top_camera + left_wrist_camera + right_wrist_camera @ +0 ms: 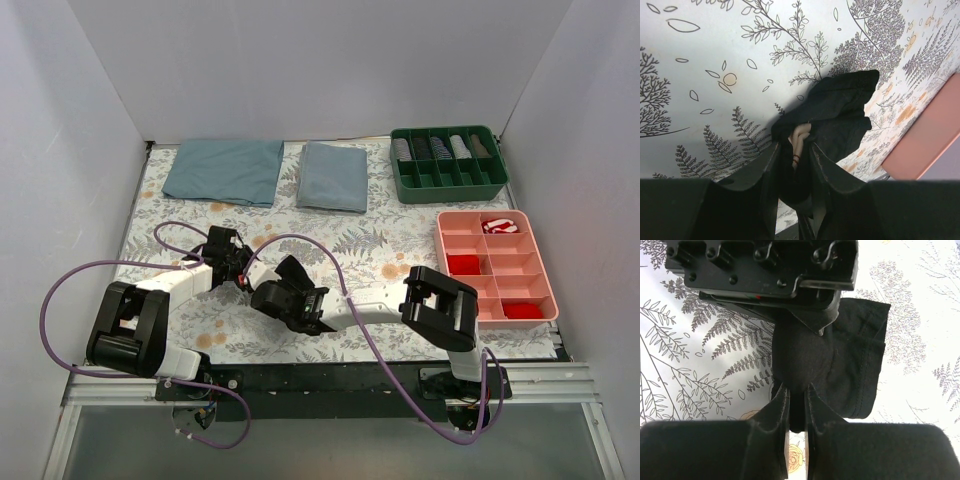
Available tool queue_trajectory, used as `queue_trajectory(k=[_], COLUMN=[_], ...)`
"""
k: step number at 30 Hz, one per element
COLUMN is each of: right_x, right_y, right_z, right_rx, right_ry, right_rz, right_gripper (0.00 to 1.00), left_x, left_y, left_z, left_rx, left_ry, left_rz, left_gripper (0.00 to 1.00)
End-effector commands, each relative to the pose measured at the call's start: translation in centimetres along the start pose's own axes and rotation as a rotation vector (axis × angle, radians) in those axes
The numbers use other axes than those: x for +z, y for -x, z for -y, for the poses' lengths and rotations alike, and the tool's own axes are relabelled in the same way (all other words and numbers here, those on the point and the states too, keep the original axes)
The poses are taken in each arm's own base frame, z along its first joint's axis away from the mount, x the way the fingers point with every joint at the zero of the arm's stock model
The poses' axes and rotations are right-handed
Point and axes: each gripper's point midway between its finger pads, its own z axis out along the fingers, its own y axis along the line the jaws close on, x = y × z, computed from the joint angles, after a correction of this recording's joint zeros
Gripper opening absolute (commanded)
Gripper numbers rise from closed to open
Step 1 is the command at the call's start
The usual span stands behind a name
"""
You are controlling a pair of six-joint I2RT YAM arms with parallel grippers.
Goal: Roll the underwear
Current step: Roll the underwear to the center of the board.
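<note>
Rolling seems under way: we see the black fabric boxer briefs with tan waistband (840, 110) bunched at the near middle of the floral worktop (715, 50), left fingers (766, 180) and right fingers (774, 415) both clamped on them, so next, we judge, comes another tightening turn.

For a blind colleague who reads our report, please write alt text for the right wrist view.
The right gripper pinches the bunched black underwear at the bottom of the picture, while the left gripper holds the same fabric from the top. Under them lies a white tablecloth with fern prints.
</note>
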Motion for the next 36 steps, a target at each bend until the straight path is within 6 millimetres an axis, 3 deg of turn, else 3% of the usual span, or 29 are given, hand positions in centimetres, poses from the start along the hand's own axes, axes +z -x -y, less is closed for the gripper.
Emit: queue_trajectory(k=[1,5,12,18,19,22,24,28,36], right_x=[-0.4,-0.8,-0.5,-0.3,-0.3,-0.3,-0.2,-0.1,0.1], right_y=[1.2,1.3,1.5,0.2,0.7,0.3,0.2,0.0,0.0], right_z=[-0.1,-0.8,-0.1,-0.3,-0.3,-0.1,0.2,0.1,0.2], right_rx=[0.032,0.092,0.246,0.370,0.396,0.484,0.533,0.607,0.772], right_ry=[0.047,0.167,0.334,0.493,0.516,0.590,0.631,0.708,0.914], right_rz=[0.014,-0.008,-0.036,-0.096,-0.076,-0.087,-0.093,-0.133,-0.199], right_gripper=[0.08,0.06,0.05,0.03,0.03,0.03,0.03,0.03,0.03], left_x=[0.0,-0.1,-0.6,-1.6,-1.7,-2.1,-2.5,-3.5,-5.2], left_y=[0.0,0.3,1.1,2.6,2.9,3.5,3.8,4.5,4.0], left_z=[-0.9,-0.9,-0.9,-0.1,0.0,0.3,0.6,1.5,2.9], left_rx=[0.017,0.028,0.044,0.056,0.053,0.058,0.058,0.066,0.126], left_ry=[0.053,0.061,0.084,0.075,0.076,0.076,0.067,0.045,-0.103], left_rz=[0.002,0.011,0.045,0.102,0.108,0.133,0.147,0.190,0.263], left_gripper=[0.00,0.06,0.18,0.32,0.36,0.37,0.45,0.48,0.63])
